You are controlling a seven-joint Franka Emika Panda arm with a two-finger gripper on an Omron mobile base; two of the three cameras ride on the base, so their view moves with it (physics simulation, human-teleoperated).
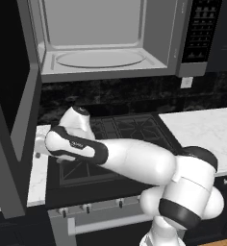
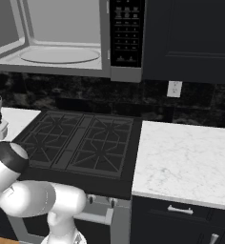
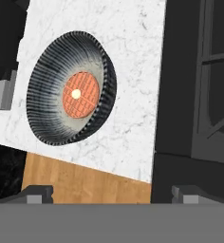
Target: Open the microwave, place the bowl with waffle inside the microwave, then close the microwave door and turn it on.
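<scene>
Microwave (image 1: 101,43) stands open; bowl (image 3: 69,88) with waffle (image 3: 80,94) waits near the counter's (image 3: 133,38) stove-side edge, gripper (image 3: 111,193) wide and empty above it.

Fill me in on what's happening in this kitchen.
The microwave stands open, its door swung out left and the turntable bare. The robot's arm reaches down over the left counter, its open hand hovering above the bowl with the waffle, which nothing grips yet.

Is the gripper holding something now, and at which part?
Nothing is held. The gripper is open above the white marble counter, apart from the dark ribbed bowl with the orange waffle.
</scene>
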